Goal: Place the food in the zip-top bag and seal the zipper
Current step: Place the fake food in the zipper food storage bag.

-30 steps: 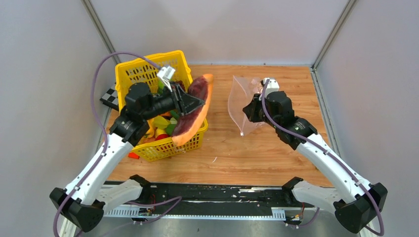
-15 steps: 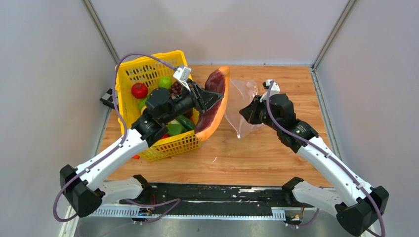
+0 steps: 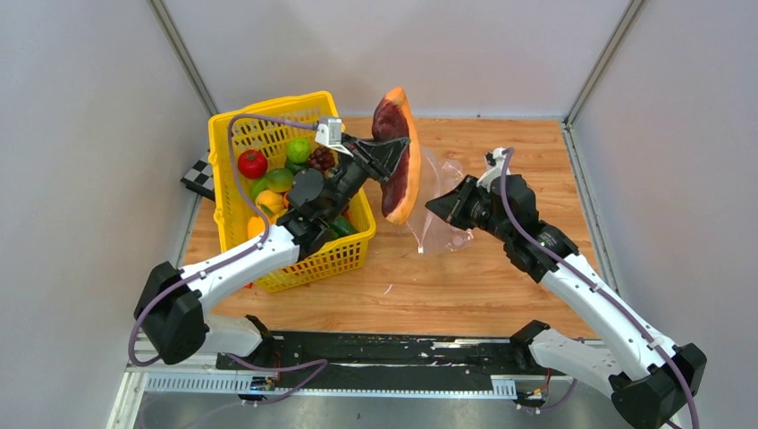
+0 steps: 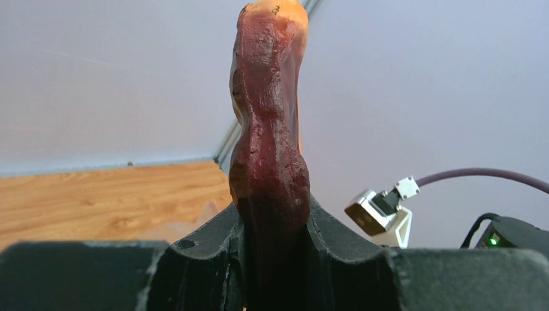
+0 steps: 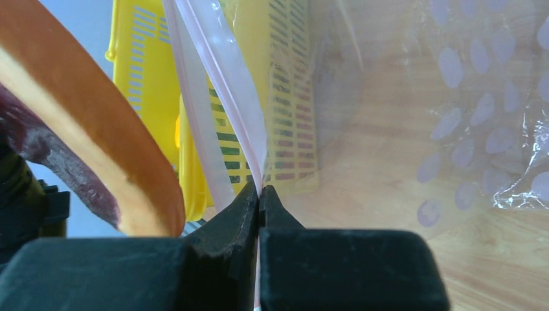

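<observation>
Yellow plastic lattice makes up the basket (image 3: 234,134) at ten o'clock on the desk (image 3: 483,286). A red tomato (image 3: 252,164) and other glossy toy food lie in it. At the basket's three o'clock, my left end effector (image 3: 393,150) is clamped across the middle of a long slice (image 3: 400,195) with orange rind and dark maroon flesh. I hold it on end in the air between the basket and the zip-top bag (image 3: 435,234).

The slice looks stiff, and I judge it light and hollow. Its skin is slick and lumpy, so a grip across the waist suits it better than one near either tapered tip. It is long beside the bag's mouth, so I would feed it in one end first.

At the slice's four o'clock, my right end effector (image 5: 259,191) is pressed together on the pink zipper (image 5: 223,84), lifting that edge while the dotted film sags to the desk. The film is thin, floppy and slippery. The zipper strip is the firmest place to hold it.
</observation>
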You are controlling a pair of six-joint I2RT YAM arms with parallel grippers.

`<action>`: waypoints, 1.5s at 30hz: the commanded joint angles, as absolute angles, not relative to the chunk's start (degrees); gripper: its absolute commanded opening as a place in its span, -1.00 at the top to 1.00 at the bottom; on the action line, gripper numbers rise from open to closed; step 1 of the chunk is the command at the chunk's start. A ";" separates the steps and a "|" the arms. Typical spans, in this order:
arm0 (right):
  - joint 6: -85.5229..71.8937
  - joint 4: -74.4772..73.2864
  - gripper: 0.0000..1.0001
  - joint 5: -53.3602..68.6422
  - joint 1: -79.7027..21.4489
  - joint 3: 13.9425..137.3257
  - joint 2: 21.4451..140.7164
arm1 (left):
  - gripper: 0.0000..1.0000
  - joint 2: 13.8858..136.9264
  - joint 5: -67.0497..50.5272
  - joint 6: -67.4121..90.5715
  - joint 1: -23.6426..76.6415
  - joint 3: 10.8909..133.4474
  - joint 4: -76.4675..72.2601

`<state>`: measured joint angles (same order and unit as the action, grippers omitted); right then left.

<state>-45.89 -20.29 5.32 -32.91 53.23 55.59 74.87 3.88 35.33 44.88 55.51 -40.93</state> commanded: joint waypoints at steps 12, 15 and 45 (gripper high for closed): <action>-57.99 -12.74 1.00 11.33 -32.93 52.02 57.08 | 0.46 81.79 17.61 26.38 49.18 59.95 -58.03; -60.63 -10.91 1.00 11.31 -32.90 51.32 56.21 | 0.45 81.74 21.12 21.87 50.73 58.53 -58.02; -65.93 -5.80 1.00 7.04 -32.43 50.69 52.83 | 0.42 85.82 48.39 -6.99 61.29 52.10 -77.30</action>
